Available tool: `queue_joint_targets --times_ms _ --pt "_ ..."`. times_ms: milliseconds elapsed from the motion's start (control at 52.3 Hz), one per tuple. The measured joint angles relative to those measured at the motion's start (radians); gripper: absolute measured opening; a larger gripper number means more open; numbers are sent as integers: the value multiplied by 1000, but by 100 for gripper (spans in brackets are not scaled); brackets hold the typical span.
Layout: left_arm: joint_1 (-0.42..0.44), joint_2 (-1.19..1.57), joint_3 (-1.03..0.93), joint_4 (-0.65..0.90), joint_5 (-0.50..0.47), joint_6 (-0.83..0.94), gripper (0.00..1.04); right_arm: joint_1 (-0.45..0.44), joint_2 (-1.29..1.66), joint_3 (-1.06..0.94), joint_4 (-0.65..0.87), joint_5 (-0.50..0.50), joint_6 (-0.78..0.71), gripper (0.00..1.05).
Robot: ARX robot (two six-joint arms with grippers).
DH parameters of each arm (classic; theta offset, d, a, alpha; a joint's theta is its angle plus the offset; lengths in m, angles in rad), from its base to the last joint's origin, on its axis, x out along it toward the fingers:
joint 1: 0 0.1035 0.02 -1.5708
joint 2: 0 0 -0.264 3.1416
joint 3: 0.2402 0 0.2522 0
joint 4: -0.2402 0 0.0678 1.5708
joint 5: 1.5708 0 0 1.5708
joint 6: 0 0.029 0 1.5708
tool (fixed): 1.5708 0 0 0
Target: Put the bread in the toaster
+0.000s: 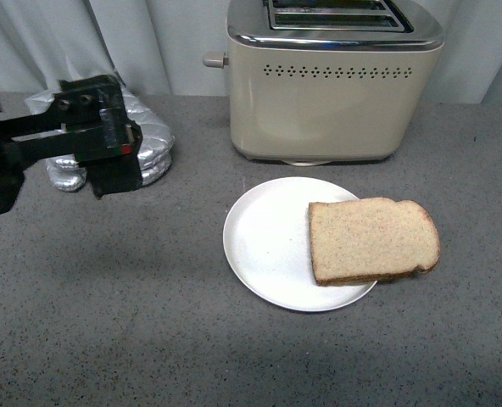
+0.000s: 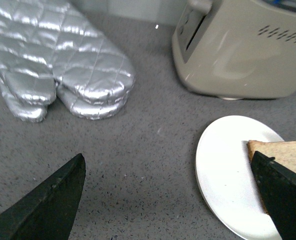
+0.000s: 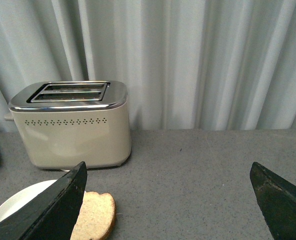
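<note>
A slice of light-brown bread (image 1: 372, 240) lies flat on the right half of a round white plate (image 1: 264, 246), its crust overhanging the plate's right rim. Behind the plate stands the cream toaster (image 1: 331, 89) with a chrome top, two slots and a lever knob on its left side. My left gripper (image 1: 115, 157) hovers open over the counter, left of the plate; in its wrist view (image 2: 173, 197) the bread (image 2: 283, 156) shows beside one finger. My right gripper (image 3: 170, 200) is open over bare counter, with the bread (image 3: 94, 216) and toaster (image 3: 73, 125) off to one side. The right arm is outside the front view.
Silver quilted oven mitts (image 1: 145, 140) lie at the back left, just behind my left gripper; they also show in the left wrist view as mitts (image 2: 63, 55). A grey speckled counter (image 1: 149, 322) spreads around the plate. Pale curtains (image 3: 198, 60) close off the back.
</note>
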Motion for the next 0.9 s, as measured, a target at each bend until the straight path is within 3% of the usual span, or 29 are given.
queue_joint_targets --times_ms 76,134,229,344,516,611,745,898 --pt "-17 -161 -106 10 -58 7 98 0 0 0 0 0 0 95" --pt "-3 -177 -203 230 -135 93 88 0 0 0 0 1 0 95" --pt "77 -276 -340 404 -92 211 72 0 0 0 0 1 0 95" --pt "135 -440 -377 344 -56 264 54 0 1 0 0 1 0 95" --pt "185 -673 -375 107 3 292 26 0 0 0 -1 0 0 95" --pt "220 -795 -376 8 35 299 3 0 0 0 -1 0 0 95" --pt "303 -908 -377 -97 139 306 4 0 0 0 -1 0 0 95" --pt "343 -1001 -377 -178 153 306 4 0 0 0 -1 0 0 95"
